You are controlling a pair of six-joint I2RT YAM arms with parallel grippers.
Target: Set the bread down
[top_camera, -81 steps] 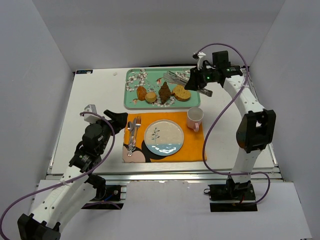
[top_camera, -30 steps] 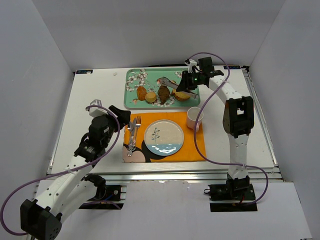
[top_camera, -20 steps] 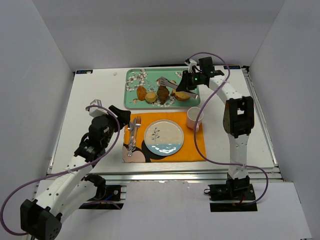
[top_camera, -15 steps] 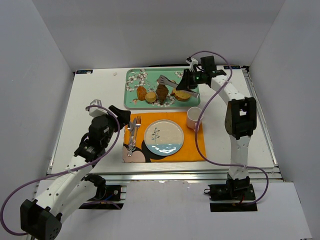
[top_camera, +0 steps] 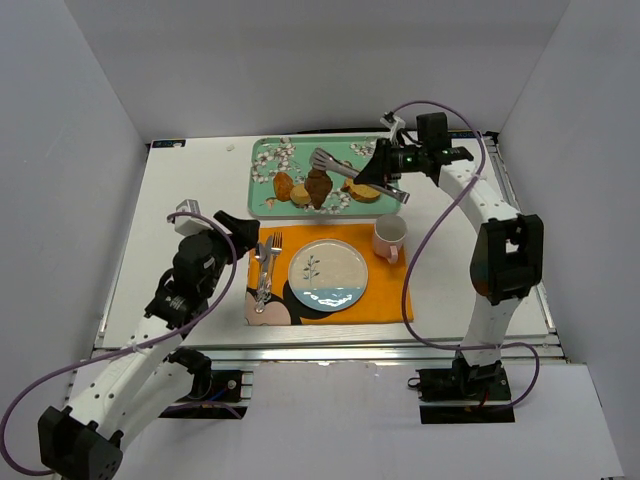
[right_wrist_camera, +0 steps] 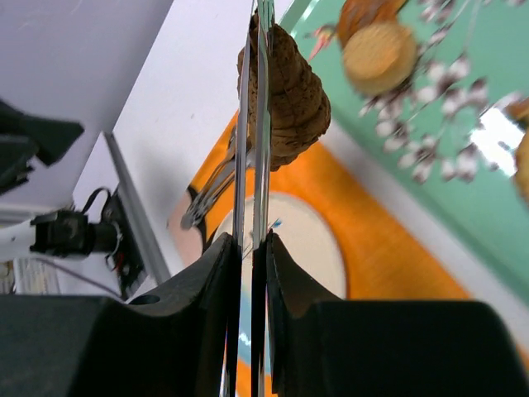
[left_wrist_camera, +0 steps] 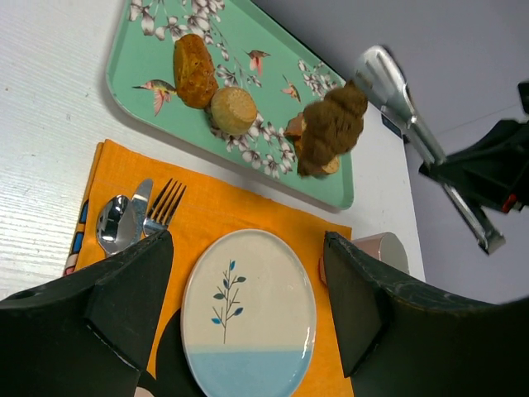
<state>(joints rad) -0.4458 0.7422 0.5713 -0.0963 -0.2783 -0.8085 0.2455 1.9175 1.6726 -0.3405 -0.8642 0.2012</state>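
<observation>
Above the teal floral tray [top_camera: 258, 205] holding three golden rolls [top_camera: 301, 194], right gripper [top_camera: 388, 168] pinches steel tongs [top_camera: 345, 168] clamping a brown croissant [top_camera: 319, 187]; left gripper [top_camera: 238, 238] spread.

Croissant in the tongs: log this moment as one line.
right gripper: shut on tongs | croissant: pinched in tongs, airborne over tray | plate: empty | left gripper: open

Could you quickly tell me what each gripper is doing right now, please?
Left gripper: open, empty.
Right gripper: closed on the tongs, which grip the dark bread.
</observation>
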